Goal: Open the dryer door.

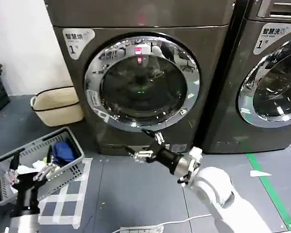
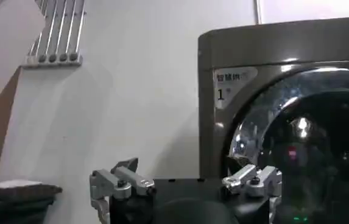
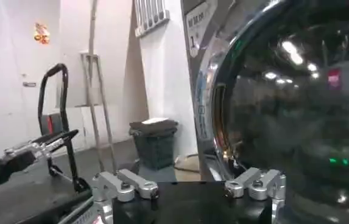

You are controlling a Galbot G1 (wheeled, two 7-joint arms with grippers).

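Note:
The grey dryer, marked 1, has its round dryer door with a chrome ring standing shut. My right gripper hangs open just below the door's lower rim, fingers spread and holding nothing. In the right wrist view the right gripper faces the door's chrome edge from close by. My left gripper is open low at the left, above the laundry basket. In the left wrist view the left gripper looks toward the dryer from farther off.
A second machine stands to the right. A grey basket with blue cloth lies on the floor at left, with a beige bag behind it. A green floor line and a white cable are near.

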